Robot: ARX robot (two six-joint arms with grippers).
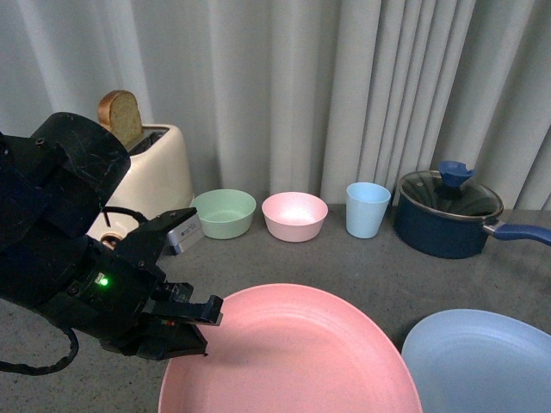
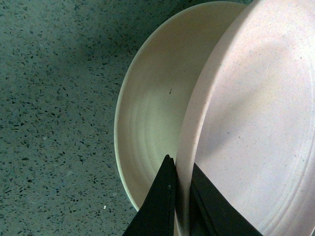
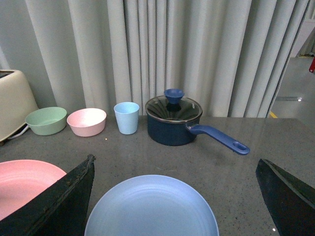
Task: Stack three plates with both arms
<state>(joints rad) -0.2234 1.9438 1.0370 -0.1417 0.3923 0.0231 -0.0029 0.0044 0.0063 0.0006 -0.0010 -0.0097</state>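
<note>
Now left gripper [image 2: 181,164] pinches the pink plate [image 2: 256,123] by its rim, beige plate [image 2: 152,113] just beneath; right gripper [image 3: 174,160] gapes above blue plate [image 3: 152,206].

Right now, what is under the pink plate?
A beige plate sits under the pink plate, which the left gripper pinches by its rim. The pink plate covers much of it; whether they touch is unclear.

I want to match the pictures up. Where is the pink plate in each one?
Front view: pink plate, low middle, by the left gripper.
Left wrist view: pink plate, rim in that gripper, overlapping the beige plate.
Right wrist view: pink plate, beside the blue plate.
Landmark: blue plate, also in front view.
</note>
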